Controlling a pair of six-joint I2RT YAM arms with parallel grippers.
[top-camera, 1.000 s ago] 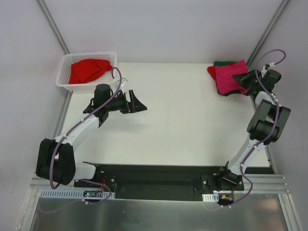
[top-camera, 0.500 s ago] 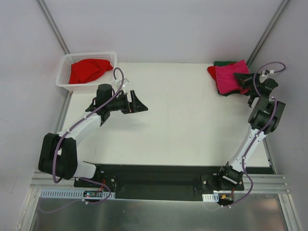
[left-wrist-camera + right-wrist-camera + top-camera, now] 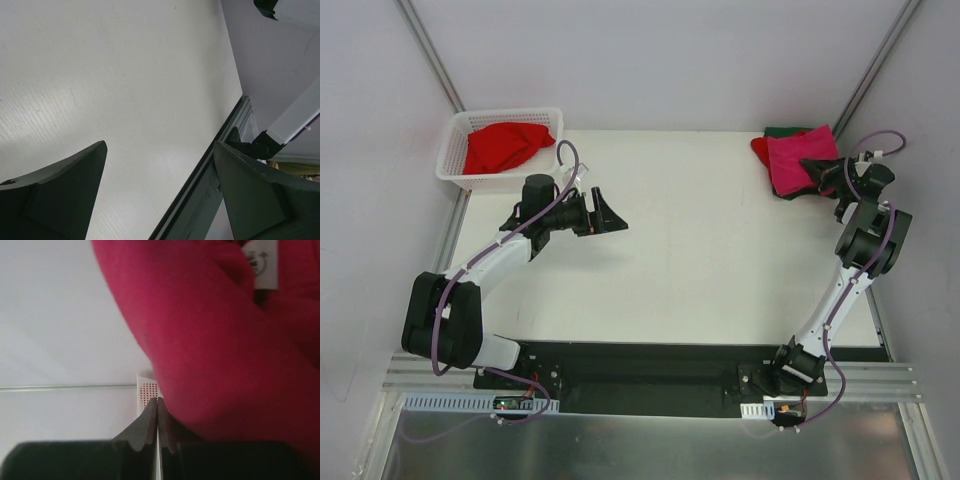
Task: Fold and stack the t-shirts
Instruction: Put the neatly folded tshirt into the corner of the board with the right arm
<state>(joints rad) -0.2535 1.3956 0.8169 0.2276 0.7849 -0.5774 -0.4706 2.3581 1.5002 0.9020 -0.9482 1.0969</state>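
Where the worktop reaches its far right corner, you have a small stack of t-shirts: a magenta-pink t-shirt on top, a red t-shirt showing at its left edge, and a dark green t-shirt peeking out at the back. Your right gripper sits over the right part of the magenta one, its jaws clenched tip to tip. From the right wrist camera the magenta cloth fills the upper right of the view, lying just past the closed tips and to their right. Whether the tips touch it cannot be told. A white label shows among its folds.

At the far left corner a white lattice basket holds a second red t-shirt, crumpled. Your left gripper hangs above the worktop on the near side of the basket, well apart from every shirt. Its jaws are released wide — through the gap, the left wrist camera shows plain white worktop and a metal edge rail.
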